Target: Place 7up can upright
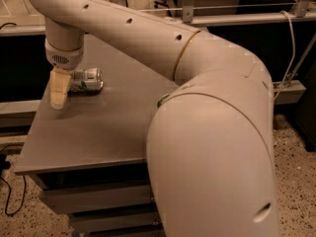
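Note:
The 7up can (87,80), pale silver-white with green markings, lies on its side near the left rear of the grey table (98,132). My gripper (58,90) hangs from the wrist just left of the can and in front of its left end, close to it or touching it, low over the table. The can is not lifted.
My large arm fills the middle and right of the view and hides much of the table. Only a sliver of the darker green can (162,101) shows at the arm's edge. The red cola can is hidden. The table's left edge lies close to the gripper; drawers sit below the front edge.

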`<act>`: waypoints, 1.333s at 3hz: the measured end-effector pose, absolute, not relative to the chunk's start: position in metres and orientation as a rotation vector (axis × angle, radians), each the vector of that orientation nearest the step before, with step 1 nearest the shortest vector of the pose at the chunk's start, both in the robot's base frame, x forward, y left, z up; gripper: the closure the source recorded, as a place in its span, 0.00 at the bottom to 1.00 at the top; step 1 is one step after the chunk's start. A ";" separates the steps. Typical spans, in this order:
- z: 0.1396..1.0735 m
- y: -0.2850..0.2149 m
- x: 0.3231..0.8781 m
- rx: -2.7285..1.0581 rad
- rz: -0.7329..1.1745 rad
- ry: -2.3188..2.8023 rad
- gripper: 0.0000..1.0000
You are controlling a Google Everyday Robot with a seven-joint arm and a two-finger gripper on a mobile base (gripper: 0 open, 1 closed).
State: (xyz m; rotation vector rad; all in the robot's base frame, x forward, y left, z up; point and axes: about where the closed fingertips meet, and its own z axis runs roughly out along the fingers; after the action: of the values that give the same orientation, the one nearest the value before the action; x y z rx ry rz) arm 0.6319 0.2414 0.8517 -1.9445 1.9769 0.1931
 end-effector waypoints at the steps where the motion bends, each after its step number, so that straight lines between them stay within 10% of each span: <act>1: 0.842 0.239 0.640 -1.952 0.127 2.004 0.16; 4: 0.864 0.229 0.654 -1.897 0.073 1.965 0.85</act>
State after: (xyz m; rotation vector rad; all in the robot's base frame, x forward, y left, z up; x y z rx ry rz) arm 0.6537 0.2292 0.8643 -1.8974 1.9649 0.0732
